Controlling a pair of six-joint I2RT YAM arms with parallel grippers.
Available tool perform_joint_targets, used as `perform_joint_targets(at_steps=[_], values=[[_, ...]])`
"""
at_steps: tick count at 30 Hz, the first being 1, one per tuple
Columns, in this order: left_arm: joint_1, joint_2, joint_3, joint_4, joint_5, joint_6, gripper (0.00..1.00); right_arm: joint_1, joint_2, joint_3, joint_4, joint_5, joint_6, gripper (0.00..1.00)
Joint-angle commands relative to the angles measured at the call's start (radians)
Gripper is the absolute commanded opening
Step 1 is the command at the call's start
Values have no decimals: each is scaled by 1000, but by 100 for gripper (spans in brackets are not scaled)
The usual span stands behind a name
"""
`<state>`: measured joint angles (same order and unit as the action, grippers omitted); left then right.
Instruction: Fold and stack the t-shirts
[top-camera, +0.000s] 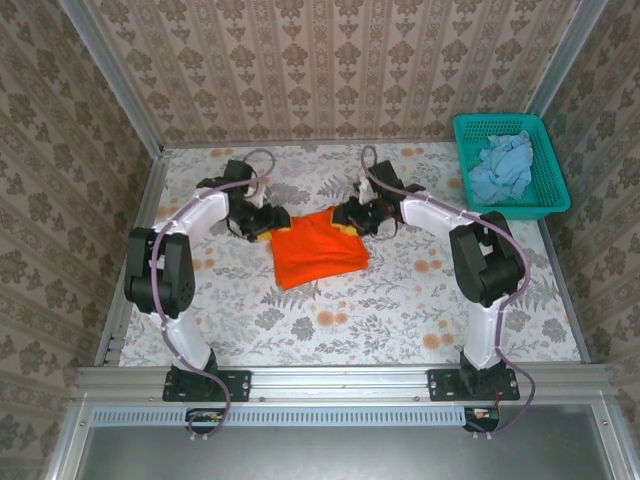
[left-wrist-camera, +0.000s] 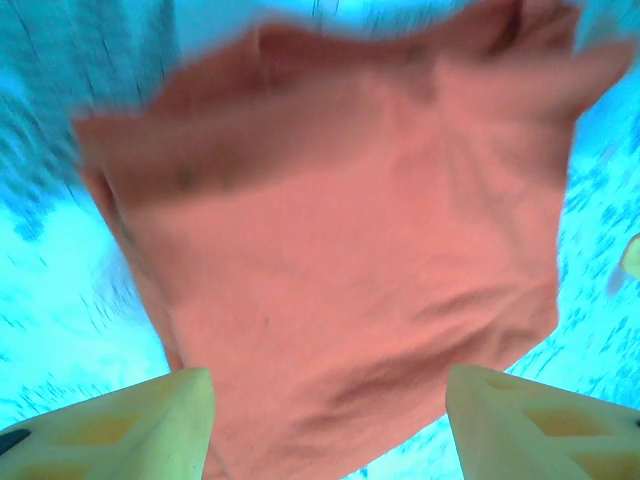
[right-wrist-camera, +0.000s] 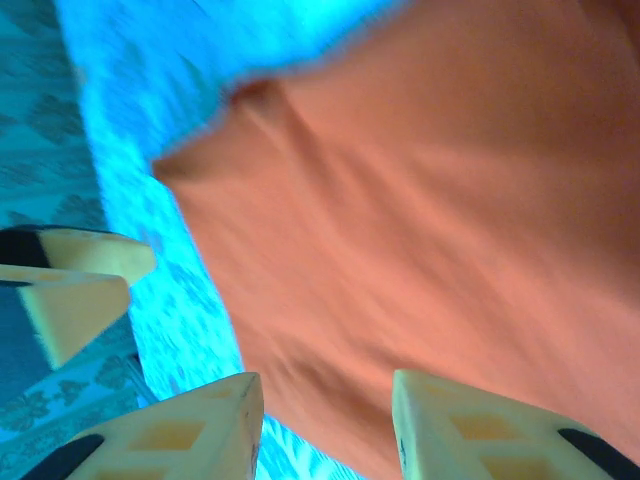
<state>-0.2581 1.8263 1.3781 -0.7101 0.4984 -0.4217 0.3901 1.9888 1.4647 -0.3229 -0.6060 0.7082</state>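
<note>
Orange shirt: the orange t-shirt (top-camera: 318, 246) lay in a folded, roughly square bundle near the middle of the table (top-camera: 400, 310), one edge facing the back wall.
Blue shirt: the pale blue t-shirt (top-camera: 503, 167) sat crumpled inside the teal basket (top-camera: 522, 208) at the far right corner, well apart from the orange one.
Left gripper: the left gripper (top-camera: 262, 222) was at the far left edge of the orange t-shirt. In the left wrist view its pale yellow fingers (left-wrist-camera: 150, 420) were spread wide, and the left gripper (left-wrist-camera: 330, 425) pinched nothing.
Left wrist view of cloth: the orange t-shirt (left-wrist-camera: 340, 250) spread out beyond the fingertips, creased and blurred, with the patterned table showing around it.
Right gripper: the right gripper (top-camera: 352, 215) was at the far right corner of the orange t-shirt. In the right wrist view its fingers (right-wrist-camera: 190, 430) stood apart, and the right gripper (right-wrist-camera: 325, 425) gripped no fabric.
Right wrist view of cloth: the orange t-shirt (right-wrist-camera: 430, 220) covered most of the frame, its edge running just beside the left-hand finger.
Contact: the blur made it impossible to tell whether either set of fingertips touched the cloth.
</note>
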Motion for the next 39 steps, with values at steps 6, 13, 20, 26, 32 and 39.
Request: perform_joint_targets(at_steps=[6,13,20,26,32,39], values=[[18,241,192,-61,11,68,59,-8,364,464,-248,28,-63,26],[60,315,200,-31,-38,42,17,-52,521,610,-316,65,-30,22],[118,305,136,12,-59,11,4,-119,547,613,-277,43,52,25],[126,213,137,2,-62,3,54,-120,436,595,-232,20,60,41],[126,87,66,-12,-28,29,83,-123,183,428,-221,78,-15,53],[80,34,-93,-30,-90,102,90,-124,-144,65,-151,135,-78,57]])
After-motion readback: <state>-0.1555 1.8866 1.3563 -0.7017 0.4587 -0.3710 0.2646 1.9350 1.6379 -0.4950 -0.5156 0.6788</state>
